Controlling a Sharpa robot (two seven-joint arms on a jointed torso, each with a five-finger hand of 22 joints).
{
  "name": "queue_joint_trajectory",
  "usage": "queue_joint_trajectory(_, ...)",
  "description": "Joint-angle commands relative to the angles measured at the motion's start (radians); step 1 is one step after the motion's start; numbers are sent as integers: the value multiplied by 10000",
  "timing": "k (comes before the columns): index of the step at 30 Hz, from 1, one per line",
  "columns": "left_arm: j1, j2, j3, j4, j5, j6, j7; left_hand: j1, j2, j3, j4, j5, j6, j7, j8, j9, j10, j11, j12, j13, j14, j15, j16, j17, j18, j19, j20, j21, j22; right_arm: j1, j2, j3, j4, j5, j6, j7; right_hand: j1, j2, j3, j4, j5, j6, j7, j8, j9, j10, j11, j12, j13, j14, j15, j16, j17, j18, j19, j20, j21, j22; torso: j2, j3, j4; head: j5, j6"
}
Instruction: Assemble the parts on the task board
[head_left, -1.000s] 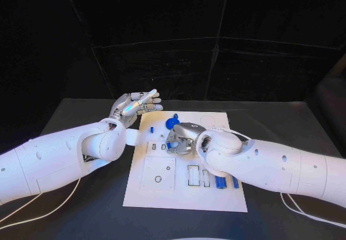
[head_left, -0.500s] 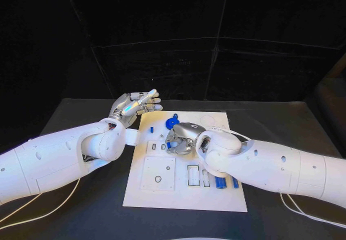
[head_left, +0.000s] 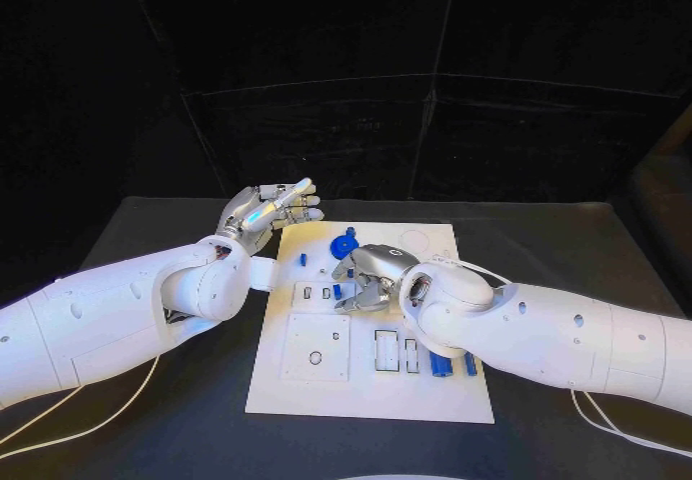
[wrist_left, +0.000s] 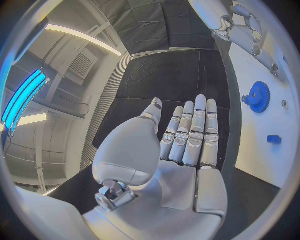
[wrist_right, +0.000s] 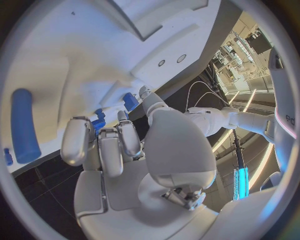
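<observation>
Black bench under dark walls, with the white task board (head_left: 325, 385) at its middle and your two hands over the board's far half.

Your right hand (head_left: 365, 277) is curled down over the slots near the board's centre, fingers (wrist_right: 100, 147) bunched around a small blue part (wrist_right: 130, 101) that it seems to pinch above the board, probably to seat it. Your left hand (head_left: 268, 211) hovers off the board's far left corner, flat, fingers straight and close together, holding nothing, likely parked clear of the work. A blue gear (head_left: 343, 246) lies on the board's far end; blue bars (head_left: 440, 362) lie near your right forearm.
</observation>
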Motion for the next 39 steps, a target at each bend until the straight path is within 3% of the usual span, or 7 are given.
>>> queue_joint_trajectory(1,15,-17,4,-61,-285,193,-122,-29,136,1,-58,33,211,-57,32,12,240,-89,-10,18,478,-143,174,150,164,429,-152,253,95,29,-299,15,329,798,-862,2056,184,15,-159,22,49,-63,-14,79,29,25,22,65,165,802,36,-12,1541,-86,-7,42,-38,7,-14,-3,-17,17,15)
queue_joint_trajectory(14,77,-145,5,-320,-2684,286,-2230,57,2,124,-204,19,1087,-673,135,71,2182,-933,340,388,3978,-1261,2742,2274,156,3099,-1284,2183,988,783,-2034,281,1326,3798,-739,4040,509,267,-528,85,374,343,-50,563,96,-51,-7,1,53,743,18,-119,1304,-40,-144,32,-149,-240,-175,49,-23,66,31)
queue_joint_trajectory(19,272,-182,6,-401,-4513,915,-4122,-380,-240,-105,118,46,1673,-1227,443,343,3407,-1500,1547,1526,4266,-1648,10406,9302,151,4245,-1909,3925,2074,1295,-2719,340,1079,5243,-451,4149,597,427,-576,75,491,476,-97,702,97,-174,-55,-134,-121,679,-24,-241,1035,16,-285,-2,-284,-543,-353,76,-43,102,-82)
queue_joint_trajectory(21,372,-107,6,-545,-5245,1289,-4870,-279,-75,84,124,30,1775,-1255,711,542,3584,-1641,2656,2452,4544,-1881,13588,12697,-569,5931,-2097,8028,7276,1409,-2839,350,839,5583,-490,4191,610,479,-599,78,525,486,-109,731,89,-235,-65,-203,-204,652,-38,-293,931,48,-368,-15,-369,-725,-424,79,-61,109,-133)
queue_joint_trajectory(28,746,282,7,-1000,-7390,2824,-7308,-1001,-108,195,680,57,1372,-1355,1906,1437,2614,-1781,7418,6972,4444,-2030,13669,12742,-631,5456,-2052,8969,8189,1536,-2864,362,270,6028,-581,4268,642,543,-612,71,580,496,-117,762,82,-254,-77,-230,-234,645,-50,-315,899,59,-398,-28,-408,-796,-615,137,-102,187,-303)
queue_joint_trajectory(34,1058,733,-51,-1202,-9010,3942,-9195,-1693,-209,-580,1461,-31,678,-1462,2903,2245,2357,-1691,9279,8723,4540,-2004,14025,13186,-864,5963,-2116,9972,9800,1562,-2773,364,-91,6102,-661,4235,648,558,-615,70,587,503,-120,772,81,-250,-80,-228,-231,644,-53,-318,897,60,-400,-31,-413,-803,-719,153,-86,205,-383)
queue_joint_trajectory(39,1389,1205,-497,-1391,-9614,4440,-10159,-1663,-149,-1060,1870,-128,216,-1489,3755,2889,2212,-1739,9776,9121,4569,-2024,14136,13332,-957,6165,-2132,10350,10431,1569,-2689,363,-285,6118,-664,4140,654,575,-618,70,594,509,-123,781,80,-244,-82,-225,-226,643,-56,-321,892,60,-401,-34,-417,-806,-721,146,-98,230,-392)
